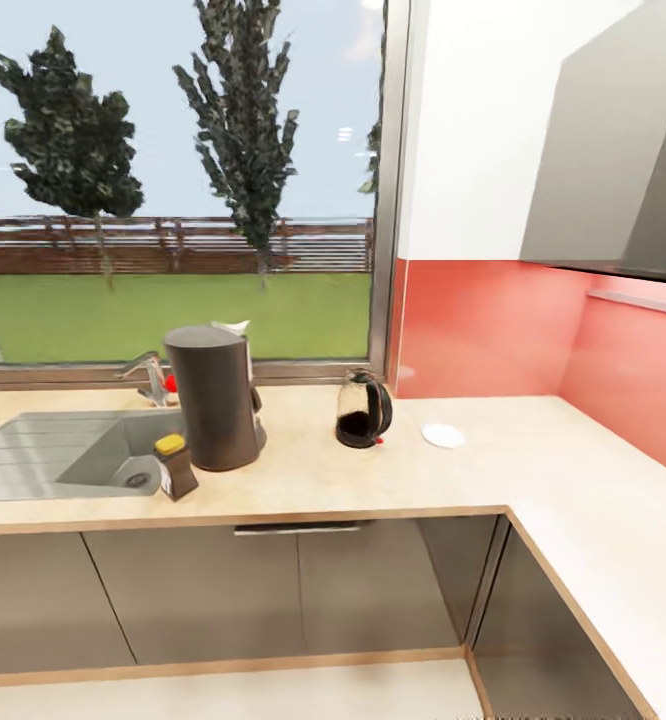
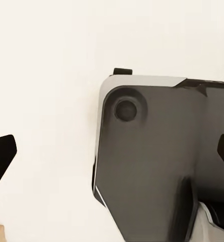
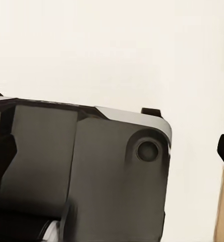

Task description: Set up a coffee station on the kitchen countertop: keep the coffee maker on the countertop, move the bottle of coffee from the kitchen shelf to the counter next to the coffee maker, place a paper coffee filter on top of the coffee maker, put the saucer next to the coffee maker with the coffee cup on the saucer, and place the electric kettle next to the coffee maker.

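Bottle of coffee (image 1: pixel 176 465) upright | coffee maker (image 1: pixel 214 410) upright behind | left pincer (image 2: pixel 112 156) spread | right pincer (image 3: pixel 112 151) spread

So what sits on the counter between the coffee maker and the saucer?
In the head view, the electric kettle stands between the coffee maker and the saucer.

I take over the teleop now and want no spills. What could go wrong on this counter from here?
The coffee bottle stands at the sink's rim, close to the coffee maker; a nudge could tip it in. The saucer lies close beside the kettle, so setting a cup there may knock the kettle.
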Controlling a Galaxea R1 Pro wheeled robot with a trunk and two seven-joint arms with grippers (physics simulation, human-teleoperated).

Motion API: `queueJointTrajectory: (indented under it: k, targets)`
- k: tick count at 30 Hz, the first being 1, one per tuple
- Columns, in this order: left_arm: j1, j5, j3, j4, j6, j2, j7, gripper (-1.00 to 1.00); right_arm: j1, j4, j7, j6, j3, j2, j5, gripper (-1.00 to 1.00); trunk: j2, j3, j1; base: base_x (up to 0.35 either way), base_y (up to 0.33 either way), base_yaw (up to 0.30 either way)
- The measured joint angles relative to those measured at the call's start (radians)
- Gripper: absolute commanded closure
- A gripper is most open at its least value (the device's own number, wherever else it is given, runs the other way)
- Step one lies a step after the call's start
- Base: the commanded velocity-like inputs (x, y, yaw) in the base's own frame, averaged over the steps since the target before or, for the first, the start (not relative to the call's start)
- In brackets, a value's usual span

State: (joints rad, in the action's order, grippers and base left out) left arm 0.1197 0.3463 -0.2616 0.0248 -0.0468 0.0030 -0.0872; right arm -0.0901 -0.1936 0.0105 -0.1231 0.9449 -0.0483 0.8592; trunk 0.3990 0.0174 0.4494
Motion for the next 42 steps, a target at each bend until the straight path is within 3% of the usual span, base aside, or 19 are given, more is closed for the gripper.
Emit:
queueJointTrajectory:
  k: [10, 11, 15, 16, 18, 20, 23, 24, 26, 28, 29, 30, 33, 37, 39, 42]
  targets:
    - [0.0, -0.001, -0.005, 0.034, -0.015, -0.004, 0.007, -1.0, 0.0, -0.006, 0.001, 0.003, -0.002, 0.006, 0.001, -1.0, 0.0, 0.0, 0.0, 0.003, -0.031, -0.04]
    - [0.001, -0.009, -0.01, 0.121, -0.152, -0.005, 0.01, -1.0, -0.005, -0.068, 0.0, 0.0, -0.003, 0.009, 0.0, -1.0, 0.0, 0.0, 0.0, 0.0, 0.0, 0.0]
    - [0.007, -0.013, -0.016, 0.242, -0.282, -0.005, 0.013, -1.0, -0.02, -0.156, -0.001, -0.061, -0.005, 0.008, 0.001, -1.0, 0.0, 0.0, 0.0, 0.0, 0.0, 0.0]
    - [0.013, -0.015, -0.016, 0.334, -0.357, -0.004, 0.014, -1.0, -0.037, -0.181, -0.001, -0.201, -0.006, 0.008, 0.002, -1.0, 0.0, 0.0, 0.0, 0.0, 0.0, 0.0]
    - [0.016, -0.016, -0.017, 0.419, -0.377, -0.003, 0.014, -1.0, -0.055, -0.187, -0.001, -0.278, -0.009, 0.008, 0.006, -1.0, 0.0, 0.0, 0.0, 0.0, 0.0, 0.0]
    - [0.04, -0.017, -0.016, 0.503, -0.391, -0.005, 0.014, -1.0, -0.088, -0.194, -0.001, -0.347, -0.034, 0.008, 0.007, -1.0, 0.0, 0.0, 0.0, 0.0, 0.0, 0.0]
    - [0.136, -0.007, -0.017, 0.637, -0.386, -0.021, 0.012, -1.0, -0.17, -0.233, -0.002, -0.391, -0.158, 0.006, 0.008, -1.0, 0.0, 0.001, 0.0, 0.0, 0.0, 0.0]
    - [0.196, -0.008, -0.018, 0.668, -0.381, -0.053, 0.01, -1.0, -0.214, -0.269, -0.001, -0.398, -0.249, 0.002, 0.008, -1.0, 0.0, 0.0, 0.0, 0.0, 0.0, 0.0]
    - [0.269, -0.012, -0.02, 0.682, -0.362, -0.091, 0.009, -1.0, -0.272, -0.307, -0.001, -0.399, -0.33, -0.004, 0.004, -1.0, 0.0, 0.0, 0.0, 0.0, 0.0, 0.0]
    - [0.318, -0.017, -0.023, 0.691, -0.293, -0.113, 0.01, -1.0, -0.317, -0.335, 0.0, -0.398, -0.378, -0.009, 0.001, -1.0, 0.0, 0.0, 0.0, 0.0, 0.0, 0.0]
    - [0.341, -0.02, -0.027, 0.697, -0.239, -0.12, 0.011, -1.0, -0.339, -0.345, 0.0, -0.397, -0.39, -0.015, 0.001, -1.0, 0.0, 0.0, 0.0, 0.0, 0.0, 0.0]
    - [0.377, -0.023, -0.033, 0.705, -0.143, -0.126, 0.012, -1.0, -0.377, -0.352, 0.0, -0.391, -0.401, -0.028, 0.0, -1.0, 0.0, 0.0, 0.0, 0.0, 0.0, 0.0]
    - [0.45, -0.025, -0.039, 0.723, 0.001, -0.132, 0.014, -1.0, -0.454, -0.359, -0.001, -0.361, -0.41, -0.059, 0.0, -1.0, 0.0, 0.0, 0.0, 0.0, 0.0, 0.0]
    - [0.516, -0.022, -0.042, 0.74, 0.073, -0.143, 0.012, -1.0, -0.533, -0.36, -0.023, -0.294, -0.414, -0.093, 0.001, -1.0, 0.0, 0.0, 0.0, 0.0, 0.0, 0.0]
    - [0.578, -0.019, -0.043, 0.747, 0.169, -0.158, 0.011, -1.0, -0.628, -0.364, -0.091, -0.188, -0.415, -0.129, 0.006, -1.0, 0.0, 0.001, 0.0, 0.0, 0.0, 0.0]
    - [0.606, -0.016, -0.043, 0.749, 0.232, -0.169, 0.01, -1.0, -0.668, -0.393, -0.116, -0.128, -0.414, -0.164, 0.004, -1.0, 0.0, 0.0, 0.0, 0.0, 0.0, 0.0]
